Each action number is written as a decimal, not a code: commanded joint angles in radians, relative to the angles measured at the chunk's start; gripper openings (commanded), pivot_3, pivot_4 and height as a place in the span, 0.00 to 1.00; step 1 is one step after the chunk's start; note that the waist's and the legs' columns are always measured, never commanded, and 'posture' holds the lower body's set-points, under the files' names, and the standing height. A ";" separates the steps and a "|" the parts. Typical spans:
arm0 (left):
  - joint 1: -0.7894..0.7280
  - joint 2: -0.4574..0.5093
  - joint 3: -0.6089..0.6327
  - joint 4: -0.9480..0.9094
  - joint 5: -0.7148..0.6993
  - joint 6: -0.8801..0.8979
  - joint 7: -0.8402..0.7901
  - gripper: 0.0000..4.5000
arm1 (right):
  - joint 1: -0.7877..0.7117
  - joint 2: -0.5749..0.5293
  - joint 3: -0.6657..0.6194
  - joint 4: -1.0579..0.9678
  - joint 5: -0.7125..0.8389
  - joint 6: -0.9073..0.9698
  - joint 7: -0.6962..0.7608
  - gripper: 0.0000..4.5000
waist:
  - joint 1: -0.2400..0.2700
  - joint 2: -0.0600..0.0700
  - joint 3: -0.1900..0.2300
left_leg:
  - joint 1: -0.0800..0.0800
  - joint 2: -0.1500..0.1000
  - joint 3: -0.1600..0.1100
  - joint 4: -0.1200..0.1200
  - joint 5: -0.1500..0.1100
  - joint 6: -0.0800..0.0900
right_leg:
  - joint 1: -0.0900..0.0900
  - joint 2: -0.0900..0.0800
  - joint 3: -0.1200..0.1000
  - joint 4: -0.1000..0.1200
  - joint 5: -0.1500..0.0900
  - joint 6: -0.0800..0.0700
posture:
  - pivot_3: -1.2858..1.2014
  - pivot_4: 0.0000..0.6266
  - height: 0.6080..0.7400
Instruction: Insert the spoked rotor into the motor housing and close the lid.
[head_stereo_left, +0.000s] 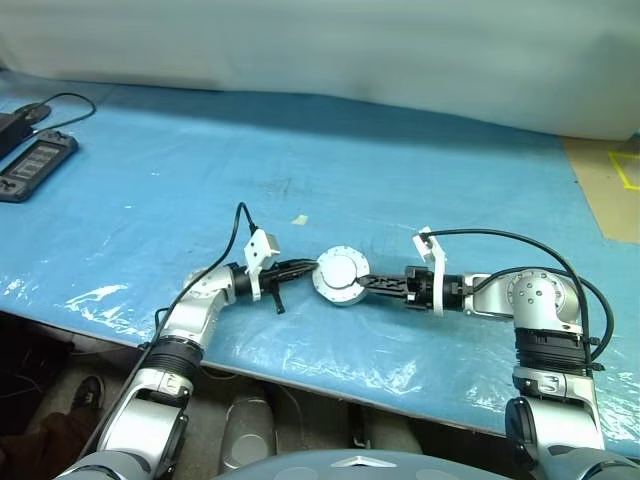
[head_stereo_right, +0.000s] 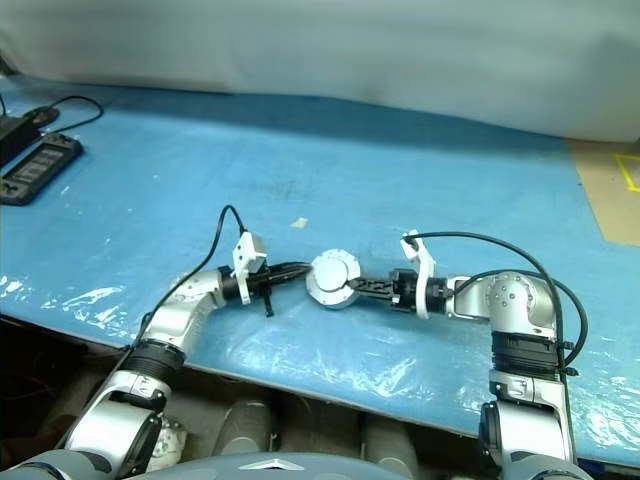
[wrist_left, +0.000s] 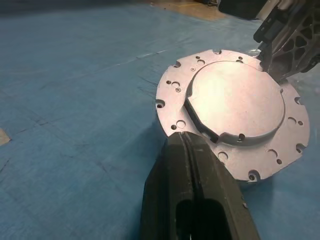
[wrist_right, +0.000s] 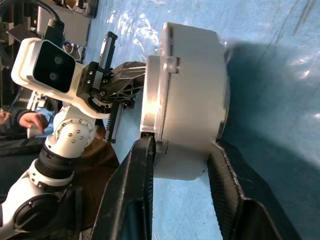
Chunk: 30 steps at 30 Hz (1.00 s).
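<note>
Covering the table, blue plastic sheet (head_stereo_left: 400, 170) (glossy, wrinkled), pale wall (head_stereo_left: 350, 50) behind

The two head eyes are looking down from above over the blue counter (head_stereo_left: 400, 170), while both wrist cameras are sitting close, sharing the silver motor housing (wrist_left: 232, 110) from opposite sides.

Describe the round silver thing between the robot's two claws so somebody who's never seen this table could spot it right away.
On the blue-covered table, look near the front edge, midway between the two arms. There sits a round silver motor housing, lid on, with the left claw at one side and the right claw at the other. It is the one bright metal disc there, with small holes round its rim.
</note>
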 joint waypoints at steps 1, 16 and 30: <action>0.014 -0.003 -0.009 -0.001 0.010 0.024 0.017 0.00 | -0.010 0.003 -0.022 0.004 0.002 -0.005 -0.016 0.26 | 0.000 0.000 0.000 | 0.000 0.000 0.000 0.001 0.000 0.000 | 0.000 0.000 0.000 0.001 0.000 0.000 | 0.52 0.24 1.00; -0.023 -0.016 0.194 -0.119 -0.154 0.245 0.214 0.04 | -0.134 0.199 -0.223 0.080 0.079 -0.172 -0.080 0.26 | -0.009 0.001 0.001 | -0.016 -0.003 0.000 0.003 0.000 0.000 | -0.017 0.001 -0.001 0.006 0.002 0.003 | 0.52 0.24 1.00; -0.036 -0.095 0.374 -0.271 -0.495 0.597 0.348 0.99 | -0.238 0.312 -0.244 0.140 0.170 -0.239 -0.136 0.26 | -0.008 0.001 0.001 | -0.019 -0.001 -0.001 0.007 0.000 0.000 | -0.016 0.001 -0.004 0.007 0.000 -0.001 | 0.52 0.24 1.00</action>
